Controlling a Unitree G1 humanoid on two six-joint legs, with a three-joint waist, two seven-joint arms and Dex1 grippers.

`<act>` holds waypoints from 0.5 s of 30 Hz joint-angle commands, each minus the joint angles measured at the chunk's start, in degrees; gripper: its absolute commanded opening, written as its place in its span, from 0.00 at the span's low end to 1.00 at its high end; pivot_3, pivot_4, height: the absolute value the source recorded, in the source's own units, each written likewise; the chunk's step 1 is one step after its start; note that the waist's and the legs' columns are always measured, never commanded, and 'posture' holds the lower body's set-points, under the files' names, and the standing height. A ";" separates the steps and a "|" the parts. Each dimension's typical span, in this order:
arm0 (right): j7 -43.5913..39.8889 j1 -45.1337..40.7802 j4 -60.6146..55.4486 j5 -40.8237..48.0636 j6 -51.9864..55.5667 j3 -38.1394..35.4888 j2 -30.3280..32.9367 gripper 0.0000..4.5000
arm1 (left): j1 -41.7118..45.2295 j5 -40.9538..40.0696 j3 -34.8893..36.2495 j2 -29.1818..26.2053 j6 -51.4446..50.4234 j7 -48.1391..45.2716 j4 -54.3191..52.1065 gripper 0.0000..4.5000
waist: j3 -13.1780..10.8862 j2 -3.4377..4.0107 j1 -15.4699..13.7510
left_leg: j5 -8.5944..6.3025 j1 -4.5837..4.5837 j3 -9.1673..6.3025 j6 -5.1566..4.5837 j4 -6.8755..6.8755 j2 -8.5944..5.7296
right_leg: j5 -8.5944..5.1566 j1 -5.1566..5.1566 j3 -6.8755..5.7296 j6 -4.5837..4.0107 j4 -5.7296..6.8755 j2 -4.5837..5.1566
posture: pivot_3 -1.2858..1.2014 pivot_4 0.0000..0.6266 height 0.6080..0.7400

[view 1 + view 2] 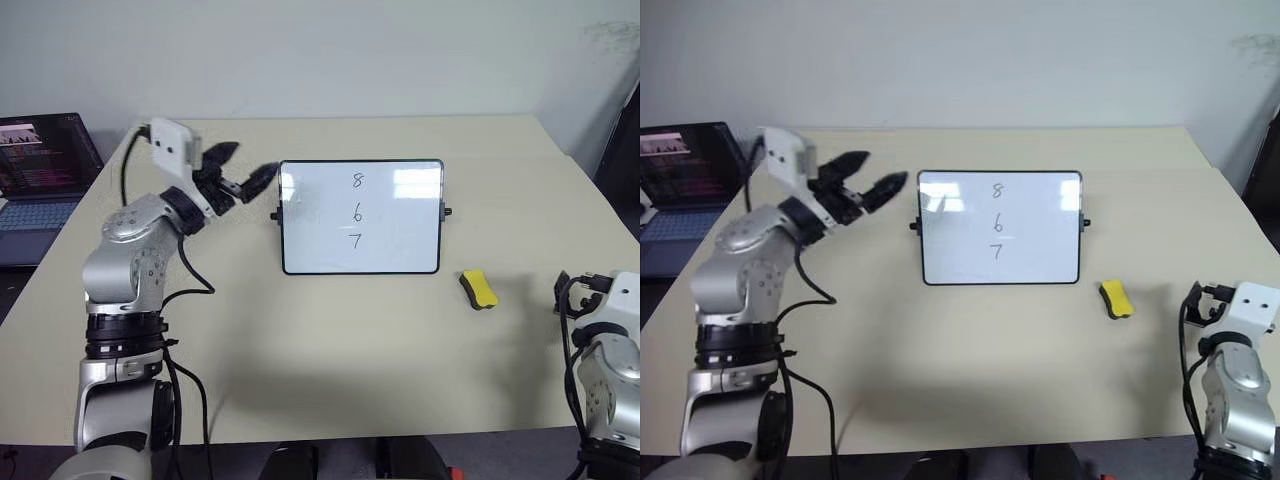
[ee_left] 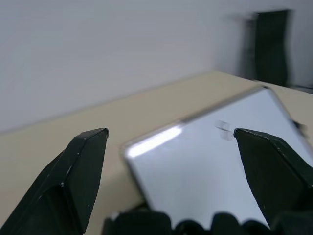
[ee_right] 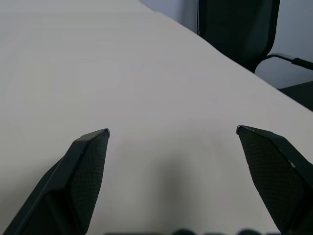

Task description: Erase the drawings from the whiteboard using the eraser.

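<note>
Currently left gripper (image 1: 243, 170) hovering wide open, empty, at left edge of glossy white black-framed whiteboard (image 1: 400, 250); right gripper (image 3: 172, 133) gaping, empty. Advise steadying frame squarely, reaching yellow oblong eraser (image 1: 479, 288) lying right of board.

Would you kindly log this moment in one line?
left gripper: open, beside whiteboard | right gripper: open | eraser: untouched | drawings: intact

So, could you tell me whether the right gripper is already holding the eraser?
No, the eraser lies on the table to the right of the whiteboard, and the right gripper is open and empty.
</note>
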State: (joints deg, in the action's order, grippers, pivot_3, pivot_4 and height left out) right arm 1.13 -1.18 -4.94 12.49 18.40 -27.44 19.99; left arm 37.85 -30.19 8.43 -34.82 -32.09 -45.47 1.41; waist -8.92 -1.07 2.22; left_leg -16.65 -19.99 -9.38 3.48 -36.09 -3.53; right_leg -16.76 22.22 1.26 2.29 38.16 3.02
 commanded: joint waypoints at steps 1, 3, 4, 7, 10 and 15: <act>0.07 -0.59 -1.49 -0.25 -0.74 -0.60 0.41 0.99 | 0.67 -4.35 -0.48 -1.70 -4.11 -5.22 -3.73 1.00 | -0.04 0.07 0.00 | 0.00 0.01 0.02 -0.01 -0.01 -0.01 | 0.00 0.00 0.03 0.00 0.01 0.00 | 0.52 0.24 1.00; 0.14 -0.83 -0.96 -0.37 -1.04 -0.54 0.36 0.99 | -1.59 -5.63 -1.64 -2.55 -6.39 -8.16 -4.66 1.00 | -0.04 0.10 0.05 | 0.00 0.05 0.03 -0.01 -0.01 -0.01 | 0.00 -0.01 0.04 0.00 0.04 -0.01 | 0.52 0.24 1.00; 0.15 -0.94 -0.74 -0.41 -1.15 -0.50 0.34 0.99 | -2.84 -6.17 -2.40 -3.12 -7.16 -9.86 -5.48 1.00 | -0.05 0.13 0.15 | 0.00 0.08 0.05 -0.01 0.00 0.01 | 0.00 -0.01 0.06 0.00 0.06 -0.03 | 0.52 0.24 1.00; 0.30 -1.53 -0.14 -0.60 -1.48 -0.18 0.22 0.99 | -8.26 -6.08 -6.53 -6.38 -7.79 -16.95 -8.54 1.00 | -0.08 0.17 0.32 | 0.00 0.09 0.08 -0.01 0.01 0.03 | 0.00 0.00 0.11 -0.01 0.08 -0.06 | 0.52 0.24 1.00; 0.29 -2.40 0.67 -0.81 -1.70 0.10 0.34 0.99 | -10.91 -5.00 -9.44 -9.48 -6.96 -22.03 -9.35 1.00 | -0.11 0.19 0.29 | -0.01 0.08 0.07 -0.02 0.01 0.02 | 0.00 0.01 0.13 -0.01 0.07 -0.06 | 0.52 0.24 1.00; -0.66 -3.82 0.44 -0.38 -0.45 0.46 1.07 0.99 | -11.99 -0.98 -11.72 -12.24 -1.52 -26.01 -7.61 1.00 | -0.15 0.24 -0.04 | -0.08 0.10 0.06 -0.16 -0.01 0.02 | -0.01 0.01 0.13 -0.02 0.15 -0.08 | 0.52 0.24 1.00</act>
State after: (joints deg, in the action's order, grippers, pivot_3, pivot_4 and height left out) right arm 0.99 -4.13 -2.62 12.07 18.17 -26.85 20.11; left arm 25.33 -31.76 -4.06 -46.61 -35.52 -70.72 -5.26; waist -9.07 -0.83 2.18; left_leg -16.74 -19.89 -9.32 3.31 -36.11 -3.51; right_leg -16.77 22.23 1.38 2.27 38.30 2.94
